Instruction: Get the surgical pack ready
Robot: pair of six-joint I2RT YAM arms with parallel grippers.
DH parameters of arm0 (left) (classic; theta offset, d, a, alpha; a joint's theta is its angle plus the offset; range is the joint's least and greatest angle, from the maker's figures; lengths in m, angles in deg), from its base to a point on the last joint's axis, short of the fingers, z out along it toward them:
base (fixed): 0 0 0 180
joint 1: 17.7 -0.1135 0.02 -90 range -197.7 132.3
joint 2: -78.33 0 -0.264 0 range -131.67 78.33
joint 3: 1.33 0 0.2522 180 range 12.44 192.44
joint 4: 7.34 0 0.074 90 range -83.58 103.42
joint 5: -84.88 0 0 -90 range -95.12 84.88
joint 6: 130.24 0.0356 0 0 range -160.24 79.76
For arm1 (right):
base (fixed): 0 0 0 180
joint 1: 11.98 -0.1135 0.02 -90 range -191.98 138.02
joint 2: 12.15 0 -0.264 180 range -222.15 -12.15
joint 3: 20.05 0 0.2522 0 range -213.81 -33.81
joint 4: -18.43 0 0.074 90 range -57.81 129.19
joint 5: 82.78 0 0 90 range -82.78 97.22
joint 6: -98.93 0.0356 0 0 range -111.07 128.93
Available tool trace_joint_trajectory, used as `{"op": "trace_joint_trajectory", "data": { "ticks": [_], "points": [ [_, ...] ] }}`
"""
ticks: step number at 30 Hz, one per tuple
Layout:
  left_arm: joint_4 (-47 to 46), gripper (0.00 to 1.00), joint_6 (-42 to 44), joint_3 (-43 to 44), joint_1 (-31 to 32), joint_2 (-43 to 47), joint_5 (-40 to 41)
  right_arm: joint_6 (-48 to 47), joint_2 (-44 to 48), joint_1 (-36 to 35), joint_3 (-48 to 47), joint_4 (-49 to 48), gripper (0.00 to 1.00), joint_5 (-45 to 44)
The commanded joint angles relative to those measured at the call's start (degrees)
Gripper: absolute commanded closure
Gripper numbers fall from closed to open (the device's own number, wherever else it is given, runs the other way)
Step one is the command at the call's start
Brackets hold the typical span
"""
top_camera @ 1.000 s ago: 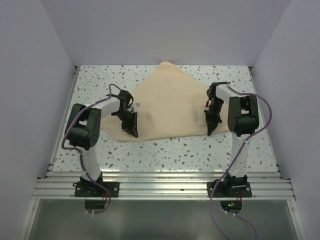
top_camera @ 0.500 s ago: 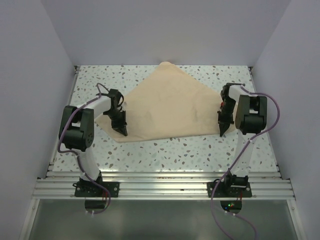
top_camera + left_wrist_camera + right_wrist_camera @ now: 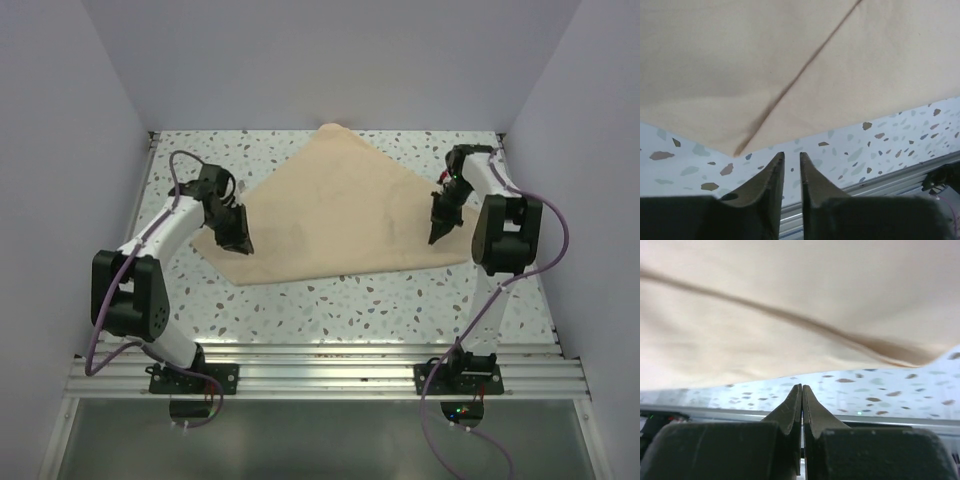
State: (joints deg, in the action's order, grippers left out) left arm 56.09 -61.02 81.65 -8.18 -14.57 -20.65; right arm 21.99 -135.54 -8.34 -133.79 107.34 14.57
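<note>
The tan wrap sheet (image 3: 340, 210) lies spread on the speckled desk (image 3: 330, 305) as a broad triangle. Its point reaches the middle of the far edge, and its long near edge runs roughly parallel to the desk's near edge. Its left corner stops short of the desk's left edge, and its right corner also stops short of the right edge. Bare desk shows in both far corners. A wide strip is also bare between the sheet's near edge and the metal rail (image 3: 320, 365).

The left pincer (image 3: 242, 245) hangs over the sheet's left corner. In the left wrist view this pincer (image 3: 790, 159) stands slightly apart with a narrow gap and nothing in it. The sheet (image 3: 790, 50) lies beyond, a dark crease running down to its corner just past the tips.

The right pincer (image 3: 434, 238) points down over the sheet's right part. Seen from its wrist, this pincer (image 3: 801, 389) is pressed fully together and grips nothing, and the sheet (image 3: 790, 280) beyond it shows a raised fold.
</note>
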Motion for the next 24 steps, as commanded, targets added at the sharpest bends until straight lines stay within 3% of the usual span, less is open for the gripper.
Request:
{"op": "trace_joint_trajectory", "data": {
  "ticks": [1, 3, 7, 11, 16, 24],
  "points": [
    [-1.5, 0.84, -2.6, -3.7, -0.4, 1.1, -3.7, 0.3, 2.5, -3.2, -2.5, -1.3, 1.00, 10.7],
    [-2.6, 0.87, -3.6, -4.3, -1.1, 0.6, -2.8, 1.2, 2.7, -4.9, -2.4, -3.0, 0.99, 13.0],
    [-5.8, 0.44, -4.2, 0.6, -6.4, 1.4, 5.1, 1.5, 3.7, -5.7, -4.8, -3.5, 0.88, 17.0],
    [-5.1, 0.22, -3.8, 6.4, -14.5, -3.1, 9.1, 1.9, 5.8, -6.8, -3.6, -4.0, 0.79, 18.7],
    [-8.8, 0.20, -3.7, 5.4, -23.2, -7.6, 6.0, 2.8, 8.5, -7.9, -2.3, -5.3, 0.73, 20.3],
    [-12.7, 0.25, -2.3, 3.9, -25.0, -11.2, 3.2, 2.9, 9.2, -8.8, -2.0, -5.9, 0.72, 22.8]
  ]
}}
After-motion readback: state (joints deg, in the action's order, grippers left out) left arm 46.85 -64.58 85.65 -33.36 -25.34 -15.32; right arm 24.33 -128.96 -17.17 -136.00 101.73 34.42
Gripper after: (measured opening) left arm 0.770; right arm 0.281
